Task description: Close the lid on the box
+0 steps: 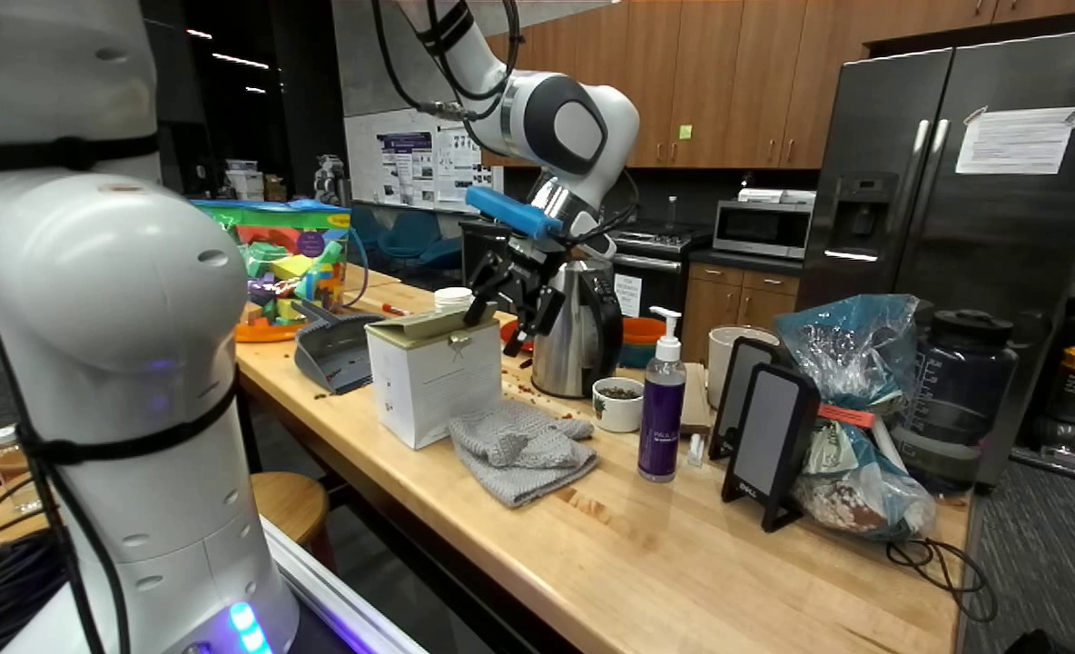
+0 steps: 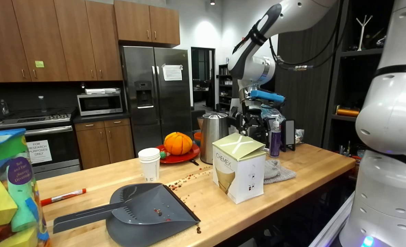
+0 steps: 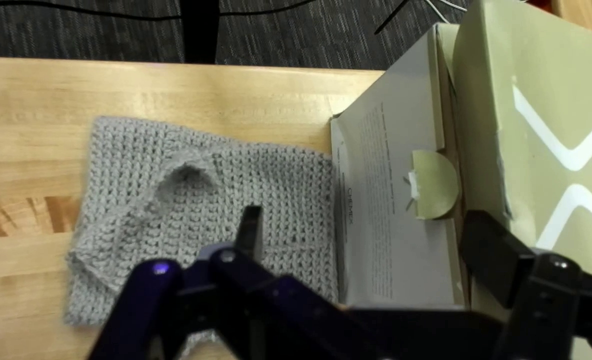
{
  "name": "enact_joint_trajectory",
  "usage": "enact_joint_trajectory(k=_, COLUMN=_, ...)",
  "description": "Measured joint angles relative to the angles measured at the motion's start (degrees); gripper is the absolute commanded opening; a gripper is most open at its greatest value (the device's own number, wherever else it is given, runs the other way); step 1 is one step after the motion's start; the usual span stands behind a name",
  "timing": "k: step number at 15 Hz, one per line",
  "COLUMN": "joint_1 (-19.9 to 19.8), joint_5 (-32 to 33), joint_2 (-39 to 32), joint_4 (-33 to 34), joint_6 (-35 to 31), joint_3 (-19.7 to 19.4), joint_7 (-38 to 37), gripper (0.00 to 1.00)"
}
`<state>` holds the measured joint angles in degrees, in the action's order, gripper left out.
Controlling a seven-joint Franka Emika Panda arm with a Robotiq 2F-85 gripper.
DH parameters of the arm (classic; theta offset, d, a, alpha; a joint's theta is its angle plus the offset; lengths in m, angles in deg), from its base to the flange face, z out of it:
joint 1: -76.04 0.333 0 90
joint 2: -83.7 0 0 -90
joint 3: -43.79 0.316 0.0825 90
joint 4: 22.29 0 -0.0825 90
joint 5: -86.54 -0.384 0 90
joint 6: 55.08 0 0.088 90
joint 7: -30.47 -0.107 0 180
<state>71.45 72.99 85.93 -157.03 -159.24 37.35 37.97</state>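
The box (image 1: 438, 386) is white with Chemex print and stands upright on the wooden table, also seen in an exterior view (image 2: 239, 175) and the wrist view (image 3: 376, 210). The lid (image 2: 235, 145) is olive green with a white X. It lies over the box top, slightly raised at its front edge, with a narrow gap visible in the wrist view (image 3: 531, 155). A round green tab (image 3: 436, 185) sits on the box's front wall. My gripper (image 3: 366, 220) is open and empty. One finger is at the lid's front edge, the other above the grey cloth; contact cannot be told.
A grey knitted cloth (image 3: 216, 200) lies against the box. A steel kettle (image 2: 214, 137) stands behind the box, close to the gripper. A dustpan (image 2: 148, 212), paper cups (image 2: 149, 164), a pump bottle (image 1: 663, 409) and a small mug (image 1: 617, 406) stand around.
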Motion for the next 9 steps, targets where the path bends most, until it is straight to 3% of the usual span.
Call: enact_joint_trajectory(k=9, joint_1=-0.1, joint_5=0.1, joint_2=-0.6, joint_4=0.5, joint_6=0.0, joint_3=-0.1, joint_7=0.0, gripper=1.0)
